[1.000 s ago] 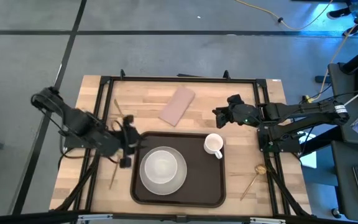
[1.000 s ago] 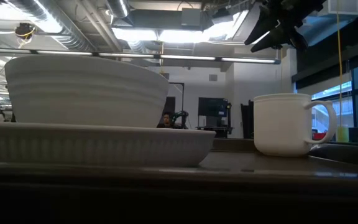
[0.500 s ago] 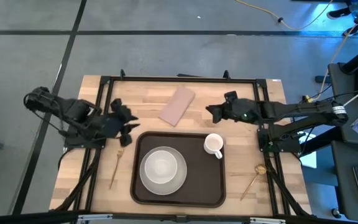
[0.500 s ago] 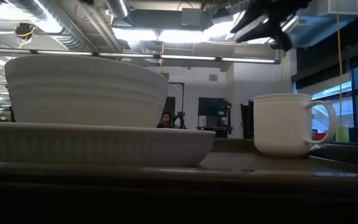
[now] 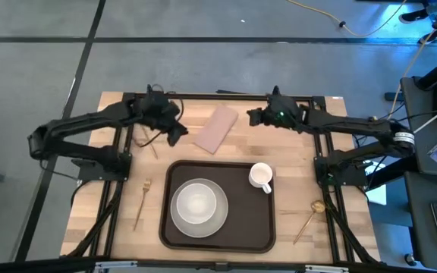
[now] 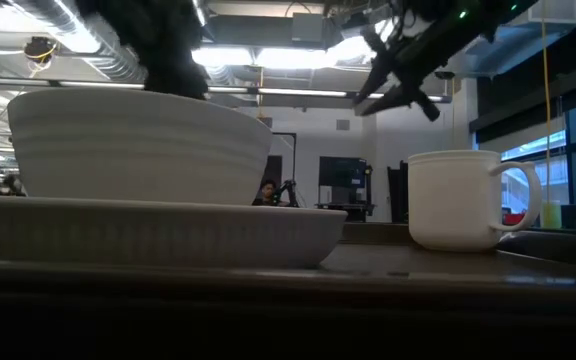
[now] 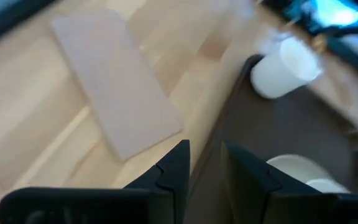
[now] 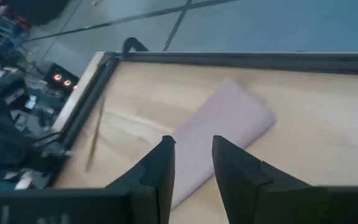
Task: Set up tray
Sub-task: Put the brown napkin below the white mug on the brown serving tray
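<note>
The dark brown tray point(image 5: 260, 216) lies at the table's near middle. It carries a white plate point(image 5: 199, 206) with a white bowl point(image 6: 133, 145) on it, and a white mug point(image 5: 261, 177) standing upright in its far right corner. The pinkish-tan napkin point(image 5: 216, 128) lies flat on the wood beyond the tray. My left gripper point(image 5: 174, 130) hovers just left of the napkin, open by a narrow gap and empty. My right gripper point(image 5: 255, 117) hovers just right of it, likewise narrowly open and empty. Both wrist views show the napkin point(image 7: 114, 81) point(image 8: 219, 140) ahead of the fingers.
A gold fork point(image 5: 140, 203) lies on the table left of the tray, and a gold spoon point(image 5: 309, 216) lies right of it. A thin stick point(image 5: 149, 140) lies near the far left corner. A black frame point(image 5: 218, 96) borders the table.
My left gripper has swung from beside the tray's left edge, over the fork, toward the far edge and to the napkin's left side. My right gripper has moved toward the far edge and leftward, closer to the napkin. The fork shows uncovered beside the tray.
</note>
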Controlling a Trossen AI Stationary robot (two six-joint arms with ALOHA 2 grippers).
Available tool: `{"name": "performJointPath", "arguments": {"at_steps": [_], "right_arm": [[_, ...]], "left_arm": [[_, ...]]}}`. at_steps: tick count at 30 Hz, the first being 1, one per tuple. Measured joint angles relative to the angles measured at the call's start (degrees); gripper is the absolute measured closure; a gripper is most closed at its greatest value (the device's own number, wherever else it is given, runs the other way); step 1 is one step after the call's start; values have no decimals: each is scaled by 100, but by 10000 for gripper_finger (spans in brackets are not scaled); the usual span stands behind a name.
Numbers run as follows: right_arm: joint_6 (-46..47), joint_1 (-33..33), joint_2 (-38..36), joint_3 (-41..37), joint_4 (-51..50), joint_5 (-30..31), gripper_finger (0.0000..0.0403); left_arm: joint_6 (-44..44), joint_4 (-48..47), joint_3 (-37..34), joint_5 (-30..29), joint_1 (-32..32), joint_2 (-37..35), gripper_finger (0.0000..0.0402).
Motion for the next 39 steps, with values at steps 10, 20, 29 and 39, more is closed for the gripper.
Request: {"name": "performJointPath", "arguments": {"at_steps": [10,20,29,39], "right_arm": [[-600,-659,568,0,612,-498,293],[-759,-931,566,0,627,-766,293],[-759,-936,566,0,621,-764,293],[-759,-960,566,0,611,-760,293]], "left_arm": [[207,1771,-725,1311,987,1407,297],[4567,1602,-723,-591,298,1787,221],[6639,1550,-723,-1430,-318,1836,206],[6952,1894,-720,-1736,-478,2761,206]]}}
